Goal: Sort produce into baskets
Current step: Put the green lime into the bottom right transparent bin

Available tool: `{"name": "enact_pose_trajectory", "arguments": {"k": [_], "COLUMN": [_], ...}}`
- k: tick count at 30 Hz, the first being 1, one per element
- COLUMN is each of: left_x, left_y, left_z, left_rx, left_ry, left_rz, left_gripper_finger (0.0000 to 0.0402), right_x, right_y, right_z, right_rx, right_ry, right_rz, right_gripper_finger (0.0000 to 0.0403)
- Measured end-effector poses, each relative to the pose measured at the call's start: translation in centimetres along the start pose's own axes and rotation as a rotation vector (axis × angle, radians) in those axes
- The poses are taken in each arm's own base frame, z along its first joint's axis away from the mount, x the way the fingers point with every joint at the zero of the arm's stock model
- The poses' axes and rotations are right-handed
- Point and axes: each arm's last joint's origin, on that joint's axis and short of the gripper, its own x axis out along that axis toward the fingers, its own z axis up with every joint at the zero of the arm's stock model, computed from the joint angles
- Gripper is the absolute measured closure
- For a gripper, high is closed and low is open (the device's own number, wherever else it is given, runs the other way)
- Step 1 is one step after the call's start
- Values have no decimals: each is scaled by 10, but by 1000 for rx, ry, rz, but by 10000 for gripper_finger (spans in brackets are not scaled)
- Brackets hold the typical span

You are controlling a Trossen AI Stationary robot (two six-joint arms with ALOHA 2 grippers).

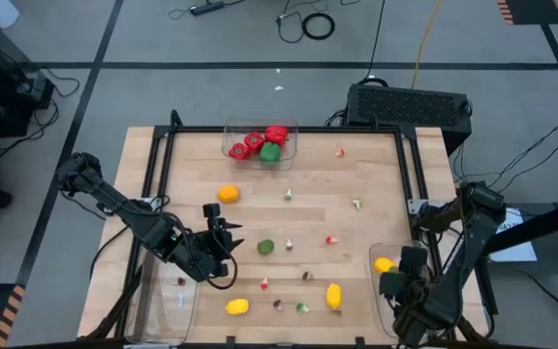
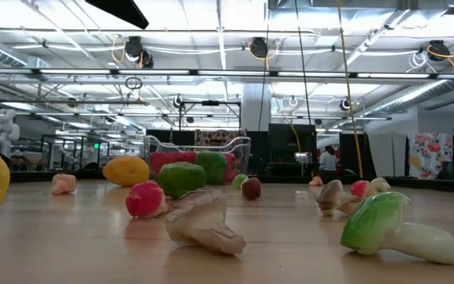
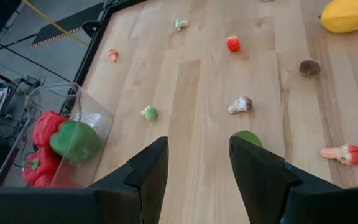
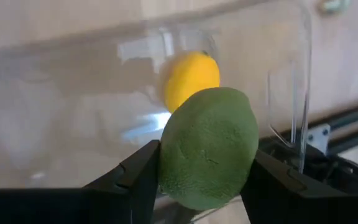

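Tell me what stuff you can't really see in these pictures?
- Tiny bits on the table: too small in the high view to name.
- Left basket: cut off by the high view's bottom edge; the left arm covers part of it.
- Right gripper: shut on a lime, which hides part of the lemon in the right basket.
- Red peppers: partly behind a green pepper in the left wrist view.
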Motion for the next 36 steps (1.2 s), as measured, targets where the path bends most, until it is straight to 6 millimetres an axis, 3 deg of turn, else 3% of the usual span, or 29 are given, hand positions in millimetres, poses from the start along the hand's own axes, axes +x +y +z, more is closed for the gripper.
{"name": "enact_pose_trajectory", "arguments": {"k": [11,15,21,26,30,36], "left_x": [1,6,15,25,36,59], "left_y": [1,6,14,14,12,12], "left_z": [2,4,11,10,11,6], "left_rx": [-12,-44,-111,-110,-117,-185], "left_ry": [-9,-13,-42,-7,9,79], "left_rz": [3,19,42,39,28,12], "left_gripper_finger": [224,224,224,224,224,223], "right_x": [56,63,60,35,-7,-67], "right_y": [13,15,18,12,0,-19], "right_z": [-4,-4,-3,-2,0,13], "right_rx": [0,16,24,-4,14,189], "right_ry": [-15,-23,-33,-20,-12,-389], "right_rz": [36,58,87,50,15,171], "right_gripper_finger": [218,209,148,121,128,143]}}
